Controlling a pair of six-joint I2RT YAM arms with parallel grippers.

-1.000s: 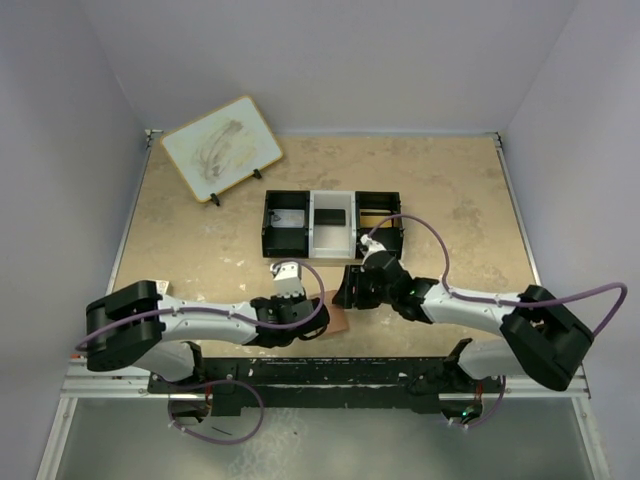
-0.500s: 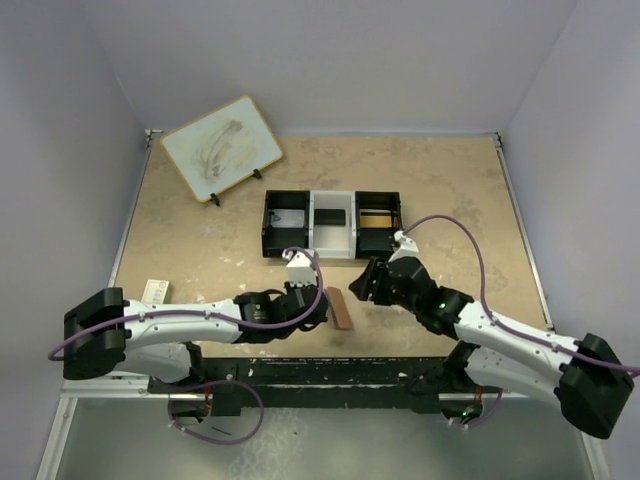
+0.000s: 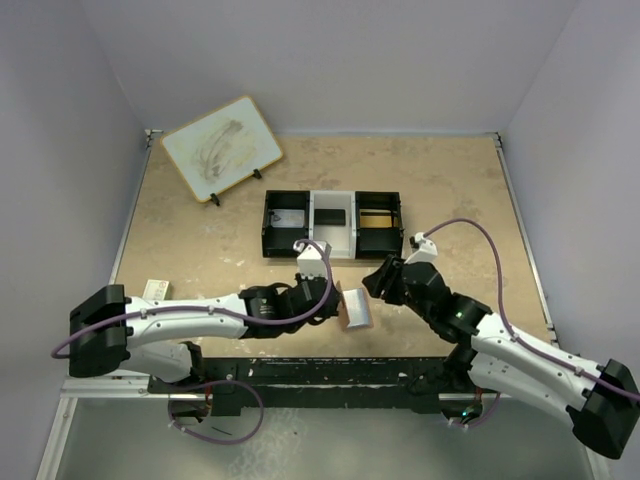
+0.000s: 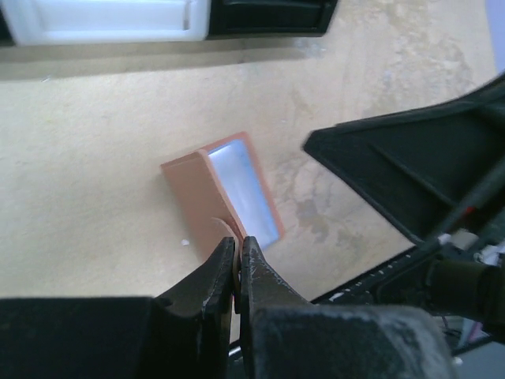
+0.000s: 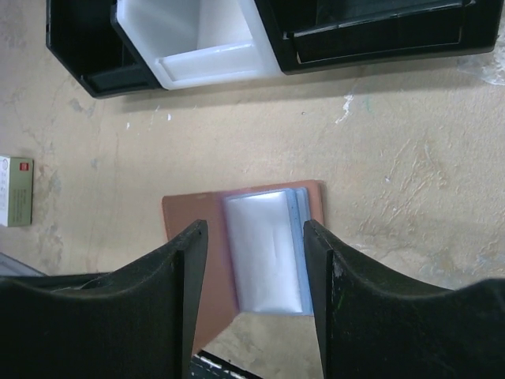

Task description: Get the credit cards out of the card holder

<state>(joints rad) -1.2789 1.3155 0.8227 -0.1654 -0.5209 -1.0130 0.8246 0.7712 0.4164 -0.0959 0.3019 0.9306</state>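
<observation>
The reddish-brown card holder [image 3: 347, 312] stands open near the table's front edge, its pale glossy grey-blue sleeves [image 5: 264, 253] facing up. My left gripper [image 3: 332, 304] is shut on the edge of its brown cover [image 4: 189, 193], which it holds raised; its tips [image 4: 238, 246] pinch that flap. Just right of the holder and above it hangs my right gripper [image 3: 377, 279], open, with its tips [image 5: 254, 229] either side of the sleeves and not touching them. The credit cards are hidden inside the sleeves; only thin blue edges [image 5: 298, 217] show.
A black-white-black tray [image 3: 332, 225] with three compartments sits behind the holder, a dark flat item in its white middle. At the back left a white board [image 3: 222, 148] with a wooden rim leans on stands. A small white box [image 3: 155, 290] lies at the left. The black front rail [image 3: 320, 375] is close.
My left gripper moved right and swung the holder's cover up, so the holder went from lying shut to open with its sleeves showing. My right gripper drew back to the right.
</observation>
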